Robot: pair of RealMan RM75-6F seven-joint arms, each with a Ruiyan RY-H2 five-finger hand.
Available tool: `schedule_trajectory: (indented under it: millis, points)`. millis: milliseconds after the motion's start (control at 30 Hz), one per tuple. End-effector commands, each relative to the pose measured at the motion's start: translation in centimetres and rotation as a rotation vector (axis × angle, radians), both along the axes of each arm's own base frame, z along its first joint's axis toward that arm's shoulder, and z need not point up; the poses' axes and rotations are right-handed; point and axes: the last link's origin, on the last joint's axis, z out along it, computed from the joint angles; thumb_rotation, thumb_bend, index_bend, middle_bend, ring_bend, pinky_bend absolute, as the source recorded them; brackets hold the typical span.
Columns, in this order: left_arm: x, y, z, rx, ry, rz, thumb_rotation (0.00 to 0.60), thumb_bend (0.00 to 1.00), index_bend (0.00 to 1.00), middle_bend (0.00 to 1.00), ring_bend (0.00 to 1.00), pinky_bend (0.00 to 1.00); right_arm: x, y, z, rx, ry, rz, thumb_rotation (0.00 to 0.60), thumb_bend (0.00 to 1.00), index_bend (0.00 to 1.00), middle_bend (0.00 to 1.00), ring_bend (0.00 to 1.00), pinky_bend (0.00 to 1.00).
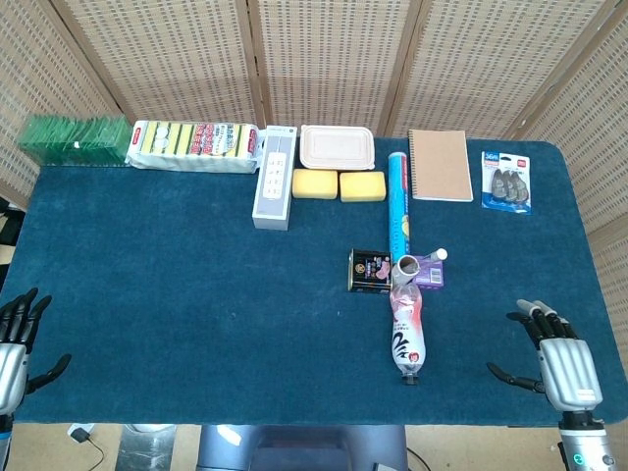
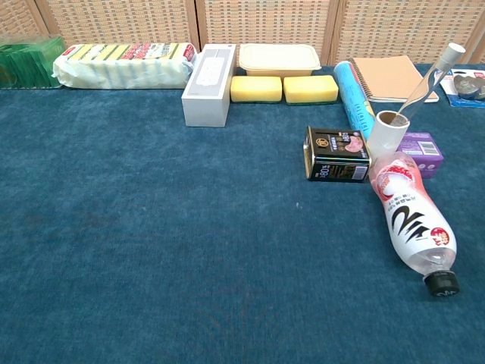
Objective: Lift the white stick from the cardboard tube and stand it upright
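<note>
The white stick [image 2: 426, 81] leans out of the upright cardboard tube [image 2: 386, 133], right of centre beside a lying bottle [image 2: 411, 221]. Both the left hand [image 1: 14, 348] and right hand [image 1: 556, 355] hover empty at the near corners, fingers spread

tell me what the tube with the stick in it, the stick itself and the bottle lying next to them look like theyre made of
The tube looks like matte cardboard: its outside is white and its open rim shows a brown inside. The white stick leaning out of it is thin and smooth, with a thicker cap-like end, probably plastic. The bottle looks like clear plastic under a glossy printed wrap, with a black screw cap.
</note>
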Motion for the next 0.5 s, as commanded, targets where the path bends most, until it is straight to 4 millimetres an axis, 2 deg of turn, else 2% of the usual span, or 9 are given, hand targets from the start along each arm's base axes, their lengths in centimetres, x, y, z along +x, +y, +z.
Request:
schedule_trajectory:
  millis: [33,500]
  points:
    - [0.0,0.0,-0.1,-0.002,-0.001,0.001,0.600,0.19,0.05,0.00,0.00,0.07,0.0,-0.7,-0.4,-0.015,-0.023,-0.010,0.384,0.17,0.26,0.21,0.18,0.27]
    - [0.1,0.0,-0.3,-0.015,-0.008,-0.010,0.600,0.19,0.05,0.00,0.00,0.07,0.8,-2.9,-1.9,-0.123,-0.244,-0.023,0.387,0.17,0.26,0.24,0.21,0.32]
